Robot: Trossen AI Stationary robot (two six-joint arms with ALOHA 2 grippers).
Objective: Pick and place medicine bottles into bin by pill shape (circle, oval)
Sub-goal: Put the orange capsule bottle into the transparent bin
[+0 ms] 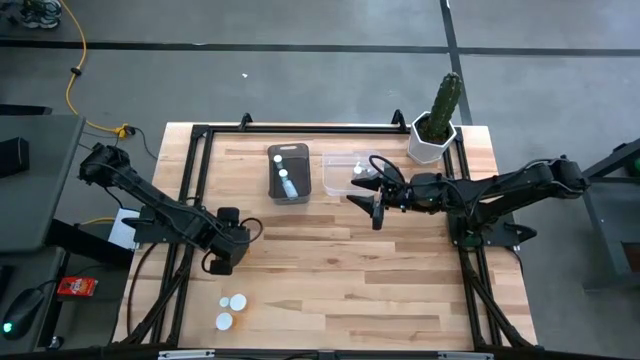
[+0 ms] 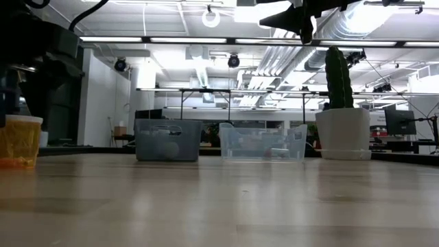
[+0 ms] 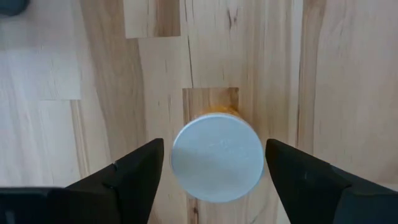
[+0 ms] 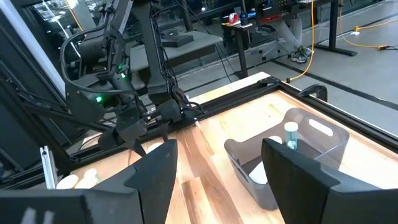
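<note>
Left gripper point(image 3: 214, 171) hangs directly over a small orange-bodied pill bottle with a round white cap point(image 3: 217, 158), its dark fingers point(image 3: 134, 168) spread either side of the cap, apparently not yet touching it. That bottle stands upright on the pale wooden table point(image 1: 330, 290), so a straight descent should suffice. Right gripper point(image 1: 377, 202), spread and empty, waits beside the clear plastic bin point(image 1: 338, 178).

An orange medicine bottle point(image 3: 217, 158) with a white cap is standing upright on the surface. Three more white-capped bottles point(image 1: 231, 310) are sitting nearby; two other bottles are resting inside a grey bin point(image 4: 323, 149).
</note>
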